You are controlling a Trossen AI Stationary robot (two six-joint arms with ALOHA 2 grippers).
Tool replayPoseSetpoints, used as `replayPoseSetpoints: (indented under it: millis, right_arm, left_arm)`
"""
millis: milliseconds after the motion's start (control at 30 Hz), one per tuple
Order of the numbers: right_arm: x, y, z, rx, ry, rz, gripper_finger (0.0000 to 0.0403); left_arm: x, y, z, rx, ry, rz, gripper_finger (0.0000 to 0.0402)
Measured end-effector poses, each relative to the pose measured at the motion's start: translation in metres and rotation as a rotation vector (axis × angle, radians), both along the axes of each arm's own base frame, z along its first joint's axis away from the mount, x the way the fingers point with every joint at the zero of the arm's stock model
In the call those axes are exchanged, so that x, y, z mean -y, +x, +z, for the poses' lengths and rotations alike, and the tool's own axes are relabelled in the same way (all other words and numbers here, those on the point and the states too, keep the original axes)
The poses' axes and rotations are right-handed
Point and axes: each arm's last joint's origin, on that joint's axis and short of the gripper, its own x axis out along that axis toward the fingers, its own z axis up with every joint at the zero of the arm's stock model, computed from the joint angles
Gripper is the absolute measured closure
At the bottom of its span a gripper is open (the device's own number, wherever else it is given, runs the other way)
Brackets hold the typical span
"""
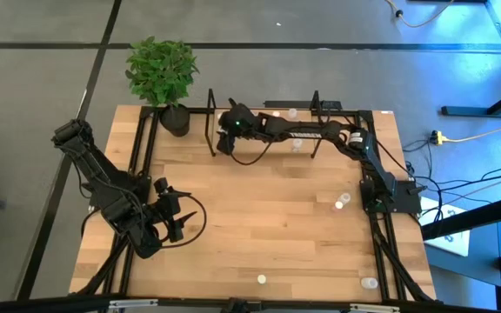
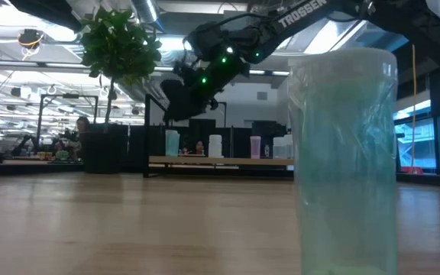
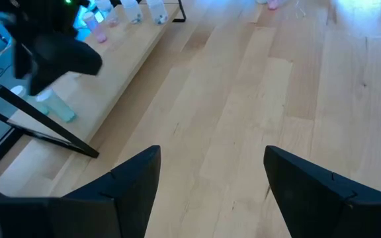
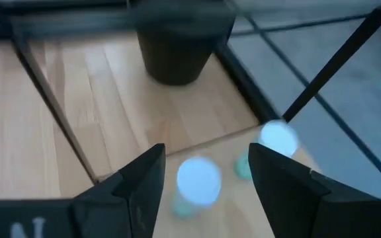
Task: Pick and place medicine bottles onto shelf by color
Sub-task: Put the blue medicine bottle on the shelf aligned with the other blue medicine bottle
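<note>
A: What do the medicine bottles (image 1: 344, 201) look like to handle?

B: Tiny pale translucent cylinders with caps. My guess is light, stiff plastic, smooth, easy to tip or roll. I'd pinch across the body just under the cap, fingers straddling from above.

A: Where are they?

B: Scattered. High view: two at right of centre near my right arm's base, one at bottom centre (image 1: 262, 279), one at bottom right (image 1: 369, 283). One stands right against the low camera (image 2: 344, 160) and fills the right of that frame, greenish tint.

A: And the shelf (image 1: 259, 130)?

B: Top centre of the high view. It holds several bottles already: low view shows a row along the board, bluish, white, pink, more pale ones to the right. Exact count I can't tell.

A: Grippers?

B: My right gripper (image 4: 204, 172) is over the shelf's left end, jaws apart, nothing between them; two capped bottles (image 4: 199, 180) stand just below, dark plant pot (image 4: 177, 49) beyond. My left gripper (image 3: 210, 178) hangs over bare tabletop (image 1: 259, 226) at lower left, jaws wide, empty.
</note>
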Motion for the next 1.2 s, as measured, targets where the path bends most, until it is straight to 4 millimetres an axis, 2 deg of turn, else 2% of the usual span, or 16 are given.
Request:
replayPoseSetpoints:
  millis: [133, 233, 433, 767, 867, 1033, 1200]
  right_arm:
    - [-0.006, -0.006, 0.023, 0.027, -0.010, 0.009, 0.0182]
    - [-0.018, -0.010, 0.044, 0.038, -0.049, 0.050, 0.0182]
    - [-0.066, -0.025, 0.088, 0.012, -0.110, 0.185, 0.0182]
    - [-0.155, -0.075, 0.142, -0.098, -0.088, 0.385, 0.0182]
    - [-0.177, -0.089, 0.147, -0.163, -0.104, 0.457, 0.0182]
    - [-0.212, -0.105, 0.138, -0.303, -0.065, 0.549, 0.0182]
    - [-0.245, -0.111, 0.137, -0.298, 0.002, 0.684, 0.0182]
  left_arm:
    - [0.000, 0.000, 0.000, 0.000, 0.000, 0.000, 0.0138]
    - [0.000, 0.000, 0.000, 0.000, 0.001, 0.000, 0.0138]
    - [0.000, 0.000, 0.000, 0.000, 0.001, 0.000, 0.0138]
    - [0.000, 0.000, 0.000, 0.000, 0.001, 0.000, 0.0138]
    - [0.000, 0.000, 0.000, -0.003, 0.007, -0.004, 0.0138]
    - [0.000, 0.000, 0.000, -0.003, 0.007, -0.004, 0.0138]
    - [0.000, 0.000, 0.000, -0.003, 0.007, -0.004, 0.0138]
